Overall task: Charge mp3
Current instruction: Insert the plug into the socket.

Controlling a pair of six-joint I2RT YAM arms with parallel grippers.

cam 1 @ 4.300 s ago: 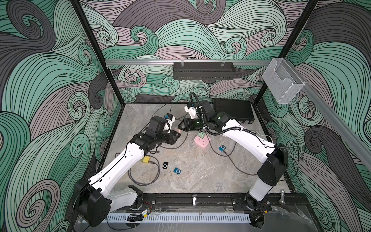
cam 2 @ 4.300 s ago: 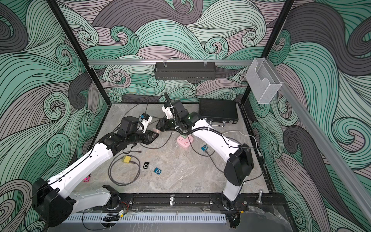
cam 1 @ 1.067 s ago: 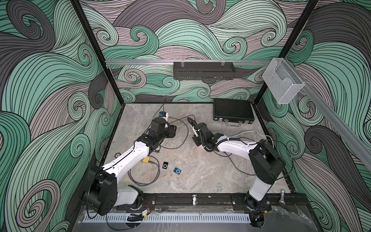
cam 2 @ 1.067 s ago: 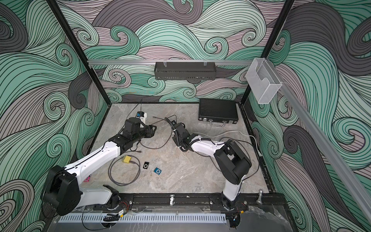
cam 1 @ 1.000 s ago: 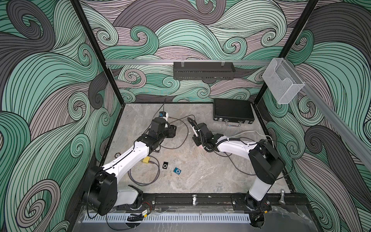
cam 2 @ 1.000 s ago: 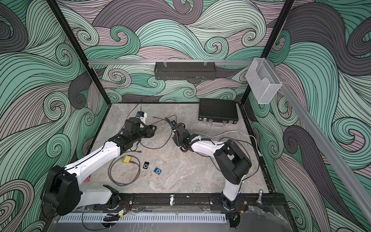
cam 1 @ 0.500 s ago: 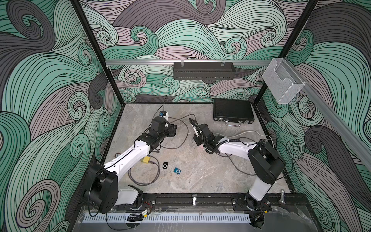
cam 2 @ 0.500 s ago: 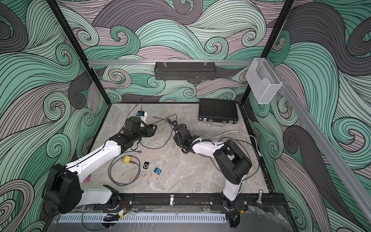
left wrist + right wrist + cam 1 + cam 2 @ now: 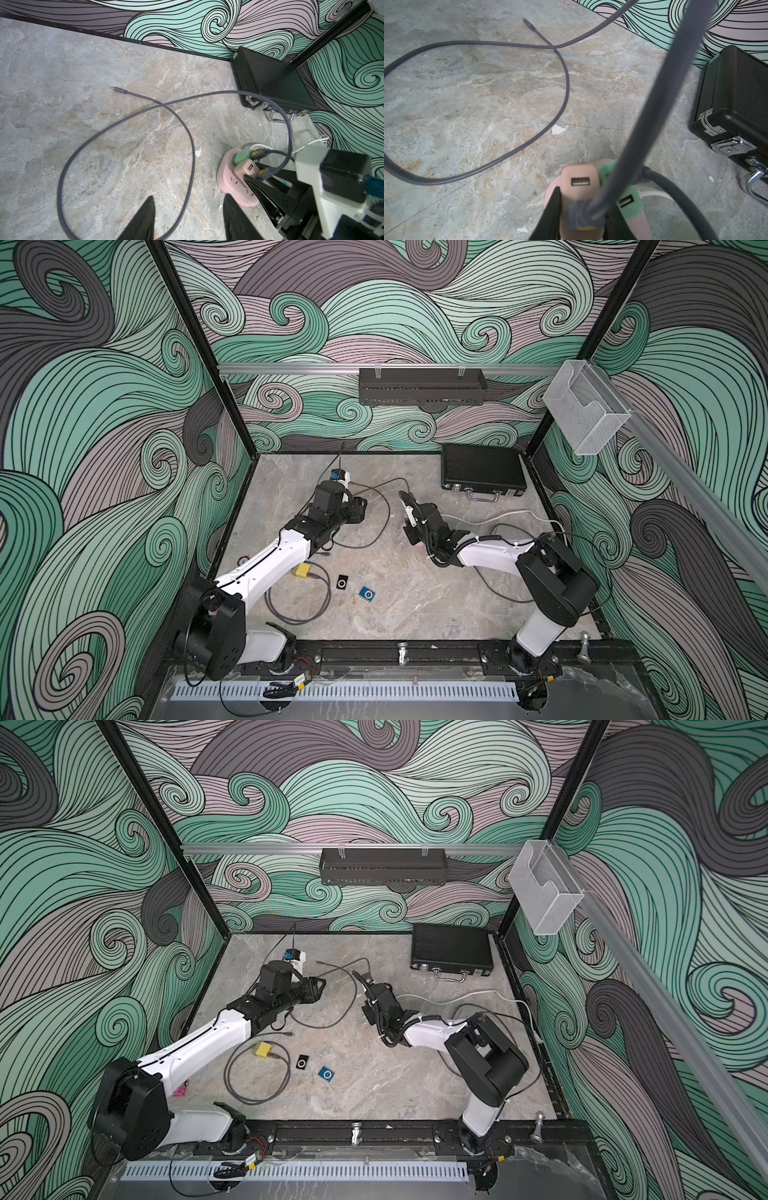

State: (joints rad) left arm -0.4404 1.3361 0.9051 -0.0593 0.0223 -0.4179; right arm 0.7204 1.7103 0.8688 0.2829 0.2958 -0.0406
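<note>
Two mp3 players lie loose on the floor in both top views, one black (image 9: 342, 583) and one blue (image 9: 367, 593), with no cable in them. My right gripper (image 9: 582, 207) is low over the pink power strip (image 9: 230, 182). It is shut on the grey cable's USB plug (image 9: 583, 216), which sits in the pink adapter (image 9: 580, 176); its fingertips flank that adapter. The cable's small free plug (image 9: 117, 89) lies on the floor. My left gripper (image 9: 189, 209) is open well above the floor, over a loop of the grey cable (image 9: 192, 149), touching nothing.
A green adapter (image 9: 242, 155) beside the pink one holds a second grey plug. A black case (image 9: 482, 470) lies at the back right. Another cable loop with a yellow block (image 9: 302, 570) lies by the left arm. A white cord (image 9: 498, 515) trails right.
Since about four seconds ago the right arm has come down from a raised pose onto the power strip and the left arm has lowered. Over the last second the right arm shifted slightly to the right.
</note>
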